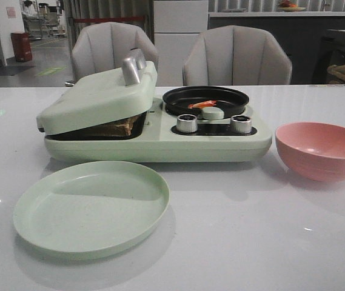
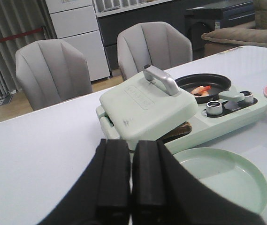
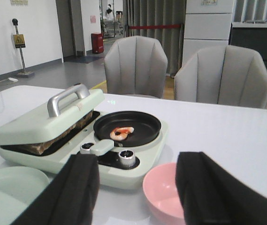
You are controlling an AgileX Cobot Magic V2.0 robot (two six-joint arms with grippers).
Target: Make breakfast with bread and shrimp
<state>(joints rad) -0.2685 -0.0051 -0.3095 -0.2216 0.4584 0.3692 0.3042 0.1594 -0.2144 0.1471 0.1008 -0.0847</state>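
A pale green breakfast maker (image 1: 154, 142) stands mid-table. Its lid (image 1: 99, 97) rests nearly shut on the bread (image 1: 123, 126), whose brown edge shows in the gap, also in the left wrist view (image 2: 178, 131) and the right wrist view (image 3: 39, 147). The shrimp (image 1: 204, 104) lies in the round black pan (image 1: 205, 100), seen too in the right wrist view (image 3: 122, 133) and the left wrist view (image 2: 200, 90). My left gripper (image 2: 131, 185) is shut and empty, held back from the maker. My right gripper (image 3: 138, 187) is open and empty held back from the pink bowl (image 3: 164, 197).
An empty green plate (image 1: 90, 209) lies in front of the maker. The empty pink bowl (image 1: 321, 148) stands to its right. Two silver knobs (image 1: 187, 123) sit on the maker's front. Two grey chairs (image 1: 236, 57) stand behind the table.
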